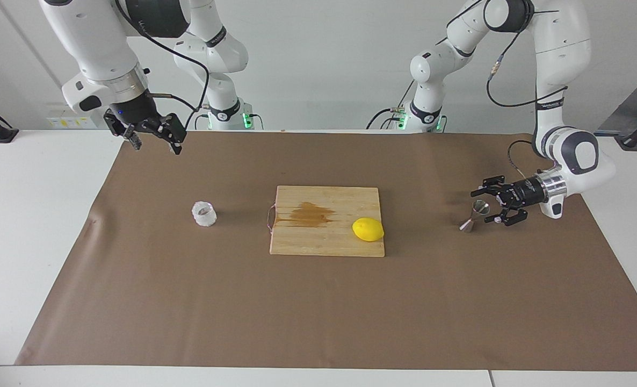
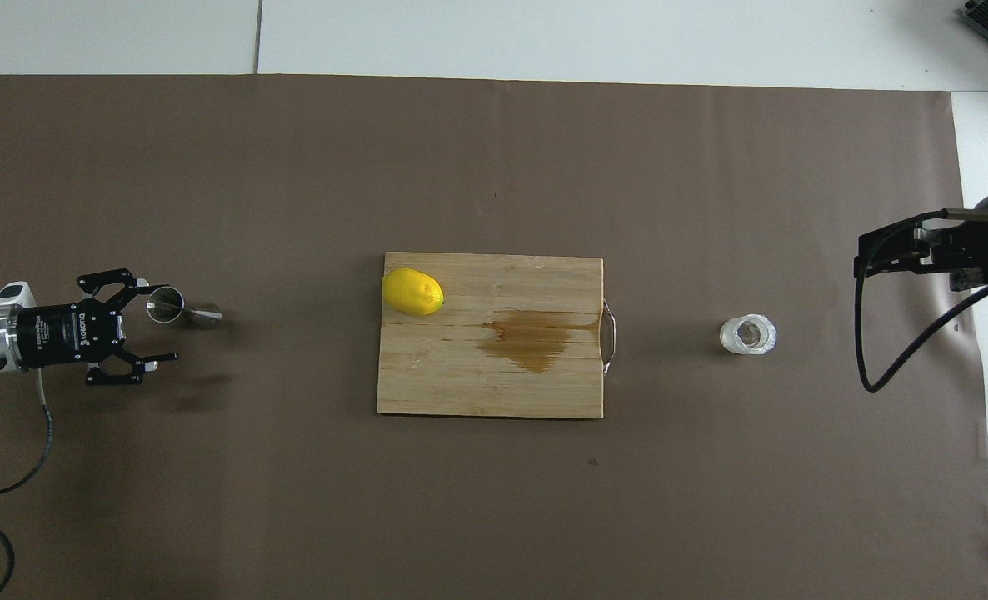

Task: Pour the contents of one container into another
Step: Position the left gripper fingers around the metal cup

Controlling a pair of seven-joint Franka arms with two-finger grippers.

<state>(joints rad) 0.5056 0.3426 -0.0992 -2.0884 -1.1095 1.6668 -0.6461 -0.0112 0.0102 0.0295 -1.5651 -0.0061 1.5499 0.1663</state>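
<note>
Roughly, facing view across: right gripper [image 1: 152,141] jaws wide, empty, raised, waits; glass cup [image 1: 204,214] on mat toward right arm's end, likely fragile, slippery: grip mid-wall; steel jigger [image 1: 474,215] upright, light, tippy: pinch waist; left gripper [image 1: 493,205] wide, touching jigger rim.

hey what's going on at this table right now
Two robot arms are set up to pour from a glass cup into a metal jigger, but nothing is held. The left gripper is open, low beside the jigger at its end of the table. The right gripper hangs open in the air nearer the cup's end. Between them sits a stained cutting board with a lemon on it.
</note>
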